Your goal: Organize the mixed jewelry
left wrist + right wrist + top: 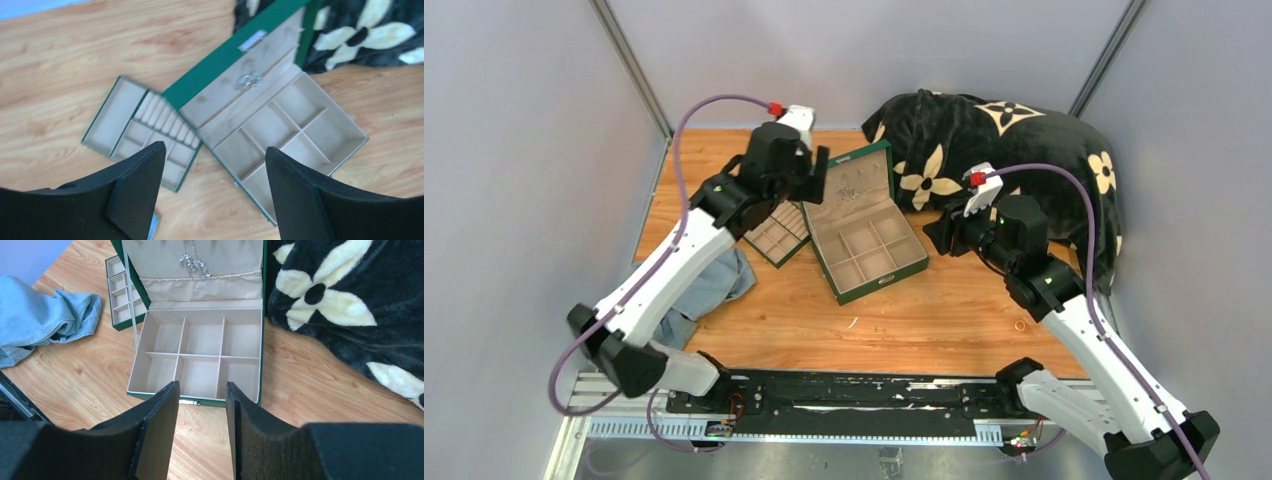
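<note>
On the wooden table point(944, 310) a green box point(871, 240) lies open, its lid standing up at the far side and its base split into six beige compartments. Against the lid's lining, just above the gathered pocket, hangs the silvery cluster point(196, 264). Well apart from the box, on bare wood close beside the right arm point(1084, 320), lies the small gold-coloured ring point(1021, 325). A shallow divided tray point(145, 130) sits on the table touching the box's left side, and a crumpled denim cloth point(45, 315) lies nearer the left arm point(674, 270). A black cushion with pale flowers point(1024, 150) fills the far right corner, right behind the box. The left jaws hover above the tray and the lid, spread wide with nothing between them. The right jaws hang just off the box's right side, parted about halfway, and they too grip nothing
</note>
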Controlling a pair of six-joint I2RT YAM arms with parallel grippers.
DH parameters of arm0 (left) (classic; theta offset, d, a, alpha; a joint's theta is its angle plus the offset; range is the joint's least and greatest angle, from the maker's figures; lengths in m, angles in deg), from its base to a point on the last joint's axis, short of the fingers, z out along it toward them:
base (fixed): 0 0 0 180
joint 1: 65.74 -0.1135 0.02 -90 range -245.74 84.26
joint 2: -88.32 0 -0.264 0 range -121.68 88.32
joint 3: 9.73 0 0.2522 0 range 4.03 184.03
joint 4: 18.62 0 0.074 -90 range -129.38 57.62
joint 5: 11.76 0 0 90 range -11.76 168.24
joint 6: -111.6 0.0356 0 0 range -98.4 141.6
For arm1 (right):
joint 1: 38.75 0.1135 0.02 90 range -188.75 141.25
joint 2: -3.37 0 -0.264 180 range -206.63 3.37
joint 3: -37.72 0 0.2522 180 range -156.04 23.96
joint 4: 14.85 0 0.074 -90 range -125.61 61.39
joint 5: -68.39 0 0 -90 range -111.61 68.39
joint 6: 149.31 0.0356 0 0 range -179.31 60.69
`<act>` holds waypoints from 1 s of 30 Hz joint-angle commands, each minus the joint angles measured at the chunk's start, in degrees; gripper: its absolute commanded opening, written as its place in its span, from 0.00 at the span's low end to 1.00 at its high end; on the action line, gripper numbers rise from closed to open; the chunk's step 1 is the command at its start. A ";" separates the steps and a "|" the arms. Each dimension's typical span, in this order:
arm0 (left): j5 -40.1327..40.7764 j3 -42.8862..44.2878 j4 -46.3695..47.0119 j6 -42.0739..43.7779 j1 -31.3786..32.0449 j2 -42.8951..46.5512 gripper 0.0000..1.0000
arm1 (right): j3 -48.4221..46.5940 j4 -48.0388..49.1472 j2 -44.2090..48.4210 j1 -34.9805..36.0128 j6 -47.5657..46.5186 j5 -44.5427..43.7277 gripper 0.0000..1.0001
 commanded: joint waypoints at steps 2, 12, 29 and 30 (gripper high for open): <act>1.92 -8.45 -6.61 -8.01 -10.96 6.57 0.78 | 0.08 0.30 -0.54 -0.28 0.65 -1.22 0.45; 4.23 -18.85 -1.93 -20.17 -26.55 -3.42 1.00 | -1.21 0.14 -1.10 -0.27 2.80 0.11 0.45; 1.52 -14.72 2.63 -26.30 -29.96 -21.75 0.46 | 0.63 -3.67 6.19 -0.14 5.55 -2.21 0.39; 1.59 -14.74 2.95 -26.87 -30.03 -22.25 0.44 | 0.55 -3.81 6.10 -0.11 5.61 -2.26 0.39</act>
